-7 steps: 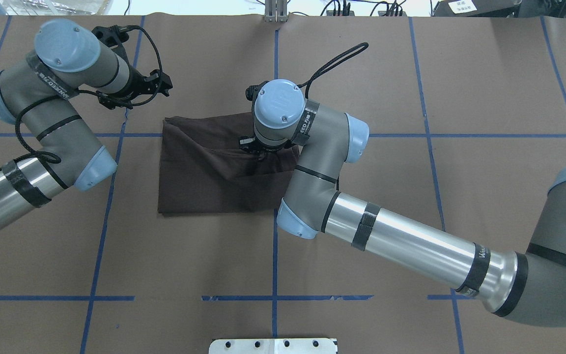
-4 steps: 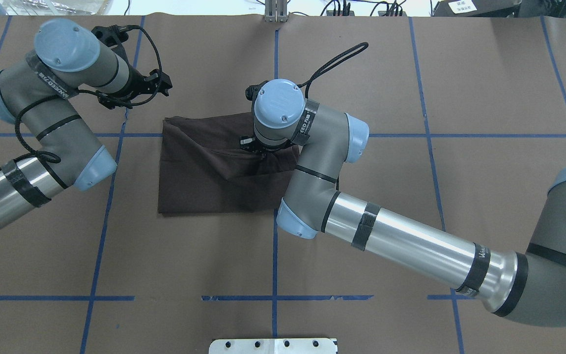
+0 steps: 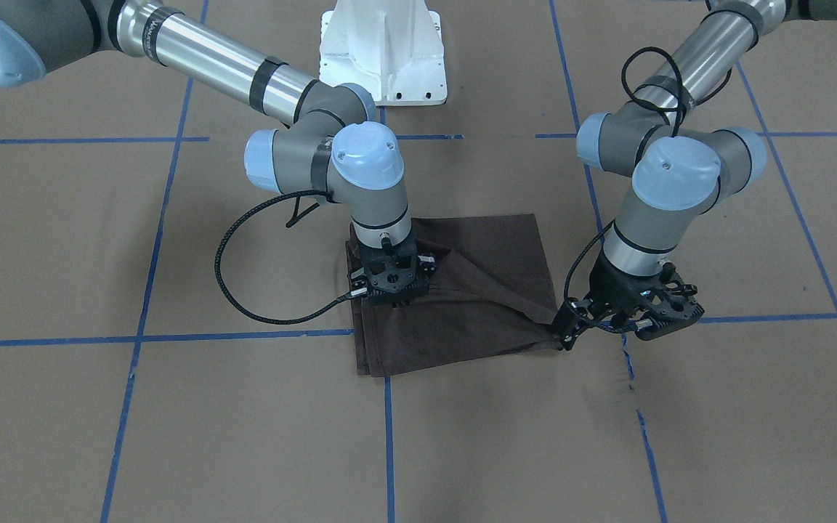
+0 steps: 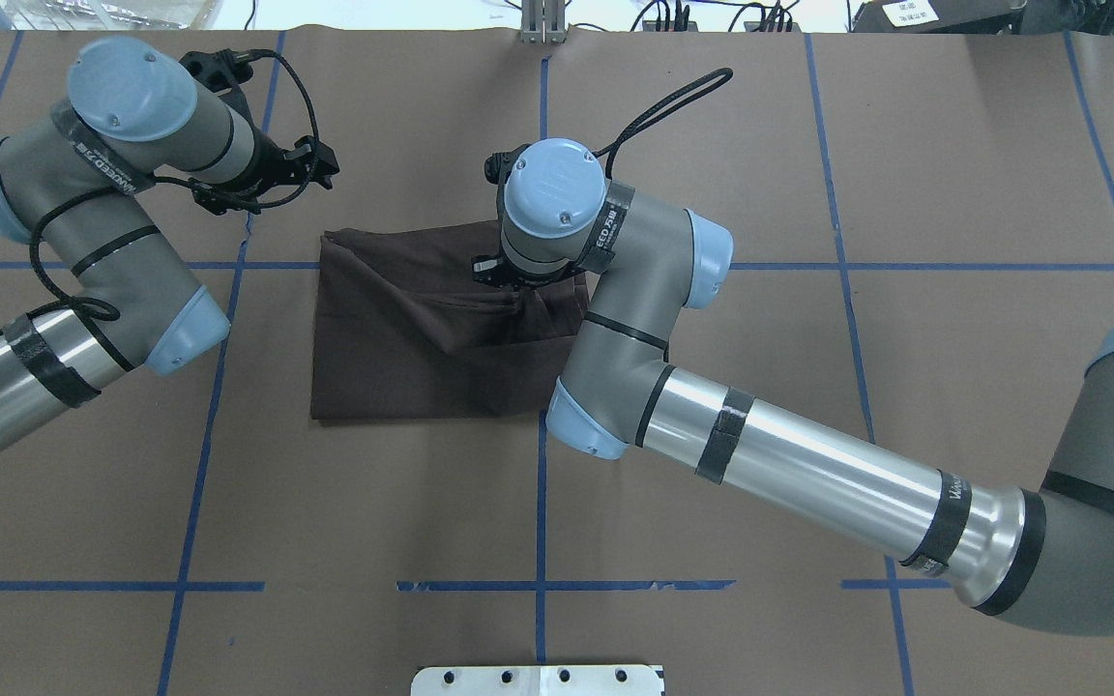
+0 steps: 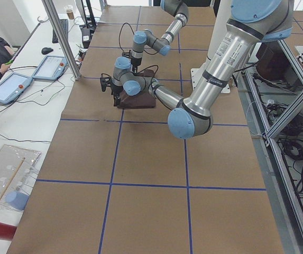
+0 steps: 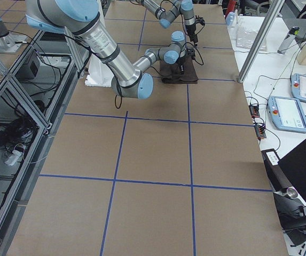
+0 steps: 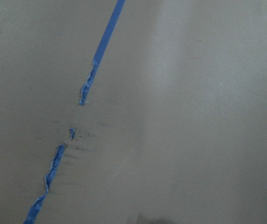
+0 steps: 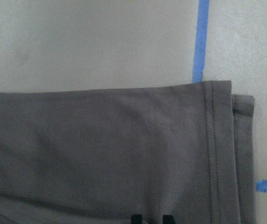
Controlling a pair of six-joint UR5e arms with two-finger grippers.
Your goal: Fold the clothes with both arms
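Overhead exterior, frame centre: the right gripper (image 4: 504, 282) is closing just above the limp, light T-shirt (image 4: 402, 348); doubled hem corners likely hold best. Upper left, the left gripper (image 4: 320, 162) is open.

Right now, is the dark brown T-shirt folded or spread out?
Folded. The dark brown T-shirt lies as a compact rectangle; the right wrist view shows stacked hemmed layers at its corner.

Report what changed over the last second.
The right gripper, closing over the T-shirt, shifted slightly away from the robot's base. Its wrist went with it, and the creases under it stayed as they were. The left gripper stayed where it was, open and empty, off the shirt's far left corner. The shirt's outline did not change.
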